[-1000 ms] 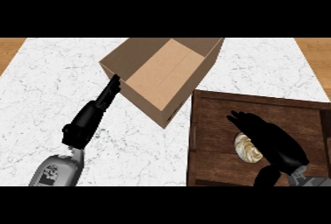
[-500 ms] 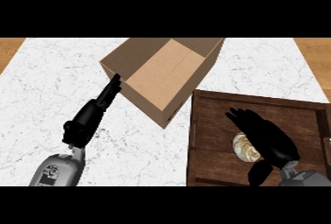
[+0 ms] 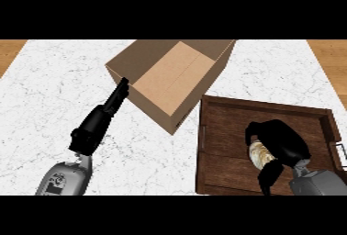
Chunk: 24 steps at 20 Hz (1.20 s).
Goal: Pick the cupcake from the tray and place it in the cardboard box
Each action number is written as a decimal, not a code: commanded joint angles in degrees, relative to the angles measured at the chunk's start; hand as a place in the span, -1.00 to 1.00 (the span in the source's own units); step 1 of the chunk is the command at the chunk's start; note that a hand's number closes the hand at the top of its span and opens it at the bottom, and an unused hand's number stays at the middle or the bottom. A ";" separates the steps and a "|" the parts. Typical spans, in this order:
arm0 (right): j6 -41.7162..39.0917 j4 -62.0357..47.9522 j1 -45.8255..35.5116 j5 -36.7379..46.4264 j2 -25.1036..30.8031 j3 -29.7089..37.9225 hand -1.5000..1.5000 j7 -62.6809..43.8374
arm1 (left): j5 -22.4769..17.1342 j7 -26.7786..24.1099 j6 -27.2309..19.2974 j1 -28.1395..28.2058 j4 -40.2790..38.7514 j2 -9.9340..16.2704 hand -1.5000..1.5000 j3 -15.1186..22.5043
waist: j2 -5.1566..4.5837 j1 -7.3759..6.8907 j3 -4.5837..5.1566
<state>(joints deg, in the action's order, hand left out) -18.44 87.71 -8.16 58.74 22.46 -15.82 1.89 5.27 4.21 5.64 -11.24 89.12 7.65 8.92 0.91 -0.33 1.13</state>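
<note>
Pale frosted cupcake (image 3: 260,153) sits in the dark wooden tray (image 3: 224,137), right hand (image 3: 281,142) curling around it.
Left hand (image 3: 102,119), fingers straight, touches the brown cardboard box (image 3: 173,78).

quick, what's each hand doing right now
Left hand: open, straight fingers against the brown cardboard box.
Right hand: closing on the pale cupcake.

Probably kitchen: marble counter (image 3: 54,92)

Counter top (image 3: 54,92): white marble with fine grey veining, evenly lit, spanning most of the view. Wood surface (image 3: 10,48): warm orange-brown strips (grain visible) at both far upper corners beyond the marble.
</note>
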 commanded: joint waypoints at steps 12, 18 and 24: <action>10.95 -7.21 -14.25 1.69 -2.61 -11.59 1.00 31.69 | -0.09 0.91 1.61 -1.94 -1.34 -0.12 0.00 -0.69 | -1.32 -1.39 -1.22; 9.77 -2.67 -17.33 -4.58 -2.88 -3.92 1.00 36.46 | -0.65 2.59 1.88 -1.66 -1.35 -1.14 0.00 -1.25 | -0.92 0.23 -1.13; -4.67 13.23 -12.62 -17.41 6.17 4.57 1.00 41.28 | 0.06 1.28 2.41 1.87 1.01 -0.09 0.00 -1.49 | -0.62 1.01 -1.12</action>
<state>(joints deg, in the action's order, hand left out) -16.55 92.98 -23.05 47.60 25.10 -15.20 40.81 5.20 3.36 7.90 -10.87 89.35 7.98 6.87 0.32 0.10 -0.10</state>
